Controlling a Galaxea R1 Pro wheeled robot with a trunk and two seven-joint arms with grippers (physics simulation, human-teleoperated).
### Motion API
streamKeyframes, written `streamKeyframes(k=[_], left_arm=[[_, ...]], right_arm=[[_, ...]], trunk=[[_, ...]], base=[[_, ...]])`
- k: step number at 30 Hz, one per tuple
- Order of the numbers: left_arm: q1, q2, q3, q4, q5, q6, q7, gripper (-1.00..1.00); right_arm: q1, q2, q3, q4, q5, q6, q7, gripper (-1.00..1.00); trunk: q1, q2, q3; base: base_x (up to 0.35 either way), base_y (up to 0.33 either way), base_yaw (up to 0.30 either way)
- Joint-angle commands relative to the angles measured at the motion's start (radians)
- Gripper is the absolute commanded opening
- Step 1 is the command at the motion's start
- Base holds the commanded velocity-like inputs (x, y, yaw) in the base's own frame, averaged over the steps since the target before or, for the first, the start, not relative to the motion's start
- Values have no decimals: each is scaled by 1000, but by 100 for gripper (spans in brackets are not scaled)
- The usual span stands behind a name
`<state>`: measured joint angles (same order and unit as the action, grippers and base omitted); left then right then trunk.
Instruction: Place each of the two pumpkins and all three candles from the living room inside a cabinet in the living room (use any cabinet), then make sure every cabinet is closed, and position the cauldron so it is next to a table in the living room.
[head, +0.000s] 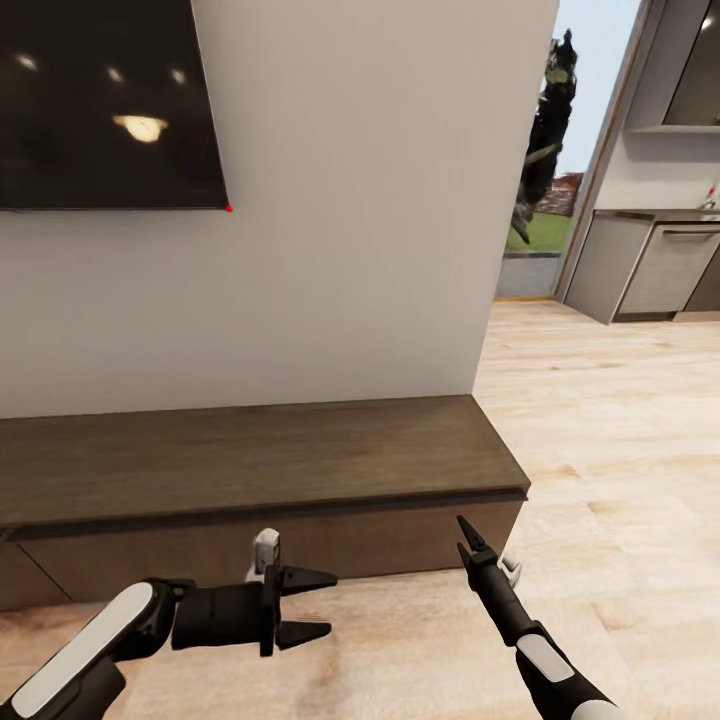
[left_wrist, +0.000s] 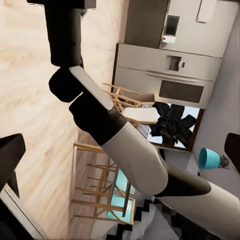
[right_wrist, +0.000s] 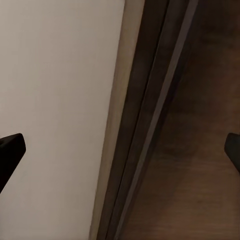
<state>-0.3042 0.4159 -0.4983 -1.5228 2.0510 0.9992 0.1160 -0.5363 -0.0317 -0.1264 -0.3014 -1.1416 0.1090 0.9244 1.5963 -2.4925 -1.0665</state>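
The cabinet (head: 250, 455), a long low dark brown unit, stands against the white wall, and its front looks closed. Its dark wood (right_wrist: 190, 150) also lies close ahead in the right wrist view. My left gripper (head: 305, 605) hovers open over the floor just in front of the cabinet, pointing right, with nothing between its fingers. My right gripper (head: 472, 548) points at the cabinet's right front corner. It is open and empty, its fingertips (right_wrist: 11, 147) spread wide. The pumpkins, candles and cauldron are out of view.
A dark TV (head: 105, 100) hangs on the wall above the cabinet. The wall ends at the right, where light wood floor (head: 610, 430) runs toward grey kitchen counters (head: 660, 265). Wooden chairs (left_wrist: 107, 190) and my right arm (left_wrist: 125, 145) appear in the left wrist view.
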Motion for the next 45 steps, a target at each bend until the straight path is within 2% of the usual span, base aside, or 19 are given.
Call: streamKeyframes(k=[1,16,24,35,45], left_arm=[[0,-1,-5,-2,10,0,4,100],[1,-2,4,-4,9,-1,-12,100],[1,-3,2,-5,9,-1,-12,100],[1,-3,2,-5,9,-1,-12,100],[1,-3,5,-5,9,-1,-13,100]], right_arm=[[-1,0,1,1,-10,10,4,100],[-1,0,2,0,-9,6,9,100],[-1,-1,2,0,-9,9,61,100],[-1,-1,2,1,-9,10,65,100],[-1,-1,1,1,-10,10,65,100]], trunk=[[0,0,-1],[10,-11,-58],[13,-12,-81],[13,-12,-81],[13,-12,-81]], base=[[0,0,0],[0,0,0],[0,0,0],[1,0,0],[121,0,0]])
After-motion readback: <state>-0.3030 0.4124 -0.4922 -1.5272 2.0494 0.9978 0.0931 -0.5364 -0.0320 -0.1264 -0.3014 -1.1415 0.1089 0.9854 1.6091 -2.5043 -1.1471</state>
